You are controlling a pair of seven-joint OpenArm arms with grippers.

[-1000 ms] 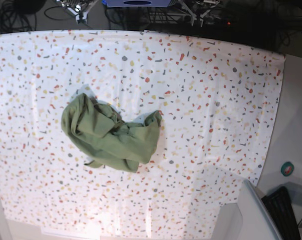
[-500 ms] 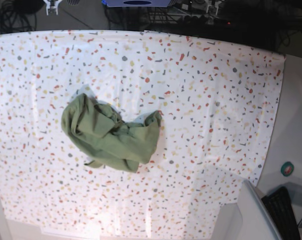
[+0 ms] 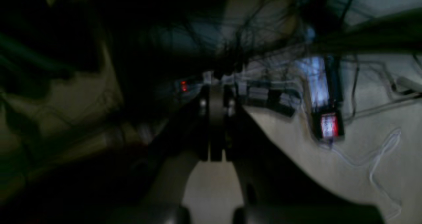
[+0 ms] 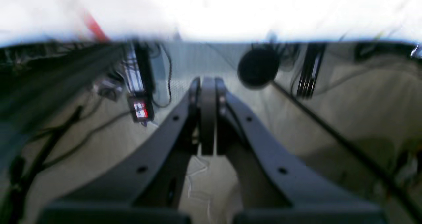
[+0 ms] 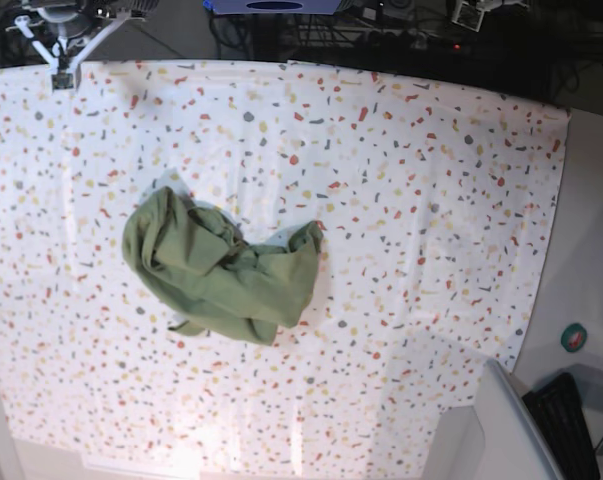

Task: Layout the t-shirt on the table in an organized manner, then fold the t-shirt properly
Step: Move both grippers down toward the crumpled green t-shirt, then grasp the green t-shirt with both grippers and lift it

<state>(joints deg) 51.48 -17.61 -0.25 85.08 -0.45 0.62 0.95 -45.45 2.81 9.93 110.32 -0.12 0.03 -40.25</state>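
The robot's right arm (image 5: 69, 25) ends in pale, angular, forked metal parts with dark sections and dark-tipped fingers (image 5: 63, 80); its left arm (image 5: 476, 14) shows similar pale pieces. Wrist views show blurred black fingers dotted with round fasteners (image 4: 143, 170).

t-shirt (image 5: 226, 275): matt olive-green cloth, soft-looking, wrinkled, rough with creases. table (image 5: 381, 250): white cloth cover, smooth, slight sheen in pale streaks, speckled print. right gripper (image 4: 207, 118): fingers dark, matt, look like plastic. left gripper (image 3: 216, 125): same dark matt look, surface detail lost in shadow. blue piece (image 5: 276, 5) at top edge: smooth, plastic-looking. floor (image 4: 171, 128): grey, matt, blurred. round base (image 4: 258, 67): black, smooth-looking. roll (image 5: 574, 337) at right: green, smooth-looking, exact material can't tell.
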